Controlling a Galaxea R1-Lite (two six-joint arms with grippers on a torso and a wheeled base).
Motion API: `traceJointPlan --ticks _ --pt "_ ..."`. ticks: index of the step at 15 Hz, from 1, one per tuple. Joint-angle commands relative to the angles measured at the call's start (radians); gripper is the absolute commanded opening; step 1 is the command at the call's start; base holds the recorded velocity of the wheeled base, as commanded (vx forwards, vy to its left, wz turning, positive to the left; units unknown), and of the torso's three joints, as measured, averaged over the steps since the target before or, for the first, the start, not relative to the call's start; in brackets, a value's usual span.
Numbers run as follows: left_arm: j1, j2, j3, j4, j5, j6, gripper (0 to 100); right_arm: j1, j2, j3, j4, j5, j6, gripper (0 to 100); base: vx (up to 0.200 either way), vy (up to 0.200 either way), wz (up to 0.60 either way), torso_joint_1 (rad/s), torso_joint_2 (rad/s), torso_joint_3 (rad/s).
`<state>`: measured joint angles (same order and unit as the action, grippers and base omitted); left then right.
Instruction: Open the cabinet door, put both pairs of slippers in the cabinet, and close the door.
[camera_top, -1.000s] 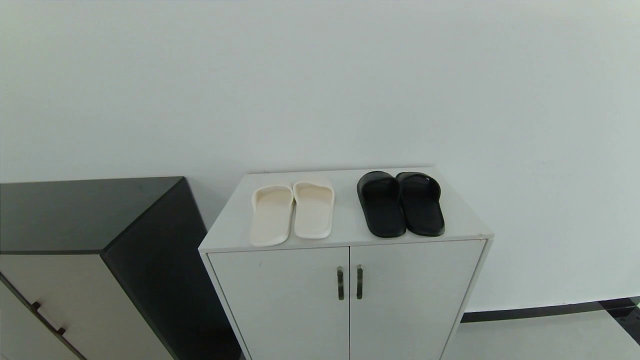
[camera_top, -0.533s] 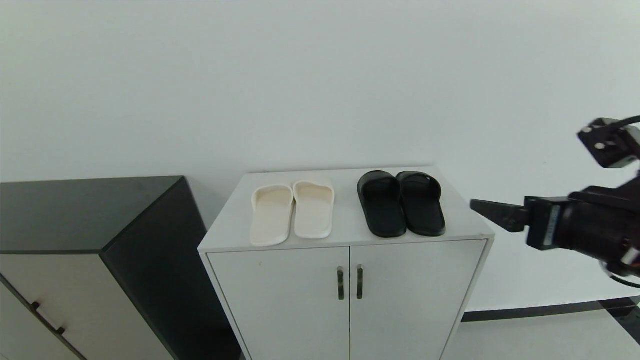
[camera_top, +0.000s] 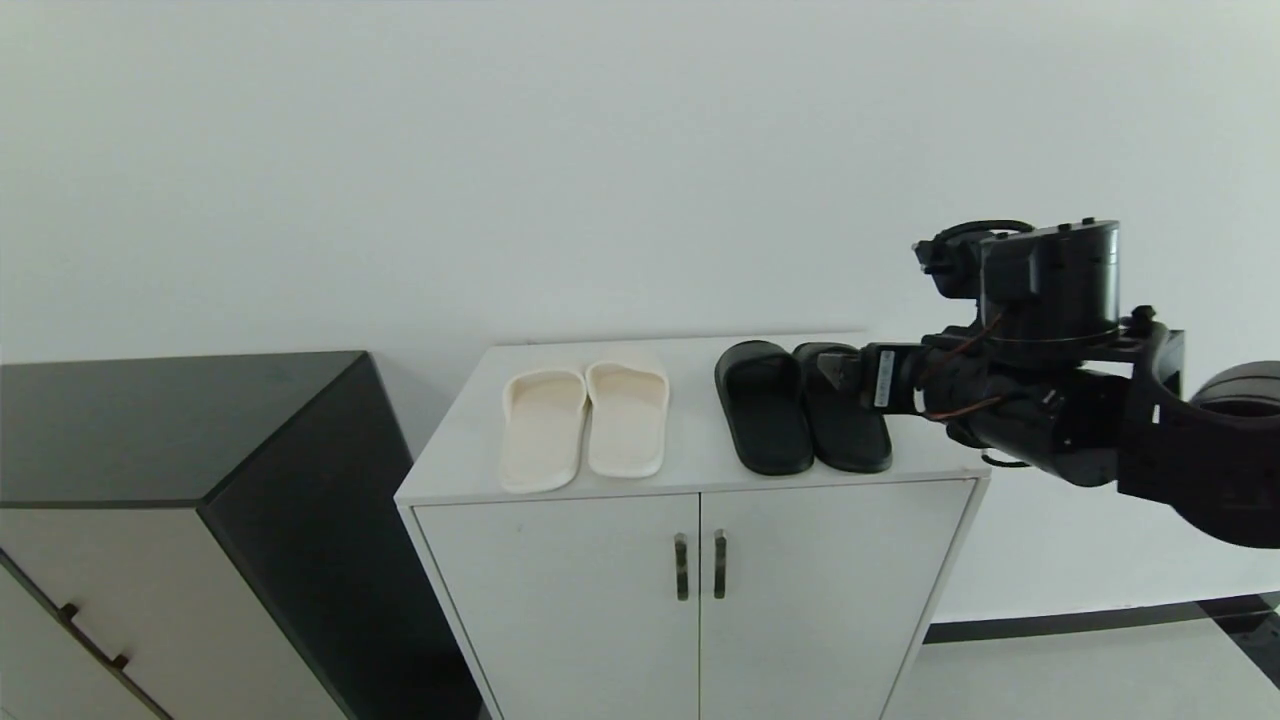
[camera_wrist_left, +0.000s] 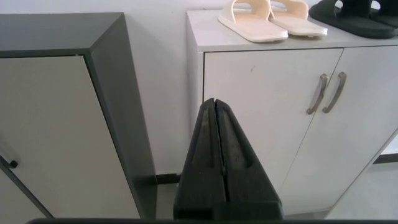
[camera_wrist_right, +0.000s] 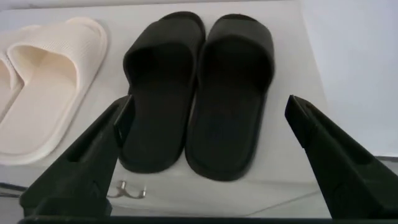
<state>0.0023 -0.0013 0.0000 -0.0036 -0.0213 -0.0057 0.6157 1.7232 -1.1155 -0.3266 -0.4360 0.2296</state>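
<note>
- Head view: a white cabinet (camera_top: 820, 590) has smooth, flat double doors, both shut. Two slim silver bar handles (camera_top: 681, 566) stand side by side at the middle seam.
- On the cabinet top lie two pairs, toes toward the wall. The cream slippers (camera_top: 545, 430), matte and moulded with wide straps, are on the left. The black slippers (camera_top: 762, 410), the same slide shape, are on the right, apart from the cream pair.
- The right gripper (camera_top: 825, 372) hangs just over the rightmost black slipper. A small white sticker (camera_top: 885, 378) sits behind it; its print is too small to read.
- A dark cabinet (camera_top: 180, 430) with a black top and side and a pale front stands left of the white one.
- Left wrist view: the left gripper (camera_wrist_left: 216, 104) sits low in front of both cabinets. Its black, wedge-shaped fingers (camera_wrist_left: 233, 143) are pressed together with nothing between them.
- Right wrist view: the right gripper's black, tapered fingers (camera_wrist_right: 93, 155) are spread wide and hold nothing. The black slippers lie between them below, and a finely ribbed cream slipper lies beside.
</note>
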Motion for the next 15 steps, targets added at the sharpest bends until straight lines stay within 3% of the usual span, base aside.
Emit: traceJointPlan --ticks 1,7,11,15 --pt "0.001 0.001 0.000 0.001 0.000 0.000 0 0.001 0.108 -0.078 0.000 -0.009 -0.006 100 0.000 0.000 0.00 0.000 0.00 0.000" --pt "0.001 0.001 0.000 0.001 0.000 0.000 0 -0.002 0.248 -0.182 -0.003 -0.010 -0.027 100 0.000 0.000 0.00 0.000 0.00 0.000" --pt "0.001 0.001 0.000 -0.001 0.000 0.000 0 -0.028 0.337 -0.204 -0.091 -0.009 -0.042 100 0.000 0.000 0.00 0.000 0.00 0.000" --pt "0.001 0.001 0.000 -0.001 0.000 0.000 0 -0.062 0.427 -0.319 -0.088 -0.007 -0.058 100 0.000 0.000 0.00 0.000 0.00 0.000"
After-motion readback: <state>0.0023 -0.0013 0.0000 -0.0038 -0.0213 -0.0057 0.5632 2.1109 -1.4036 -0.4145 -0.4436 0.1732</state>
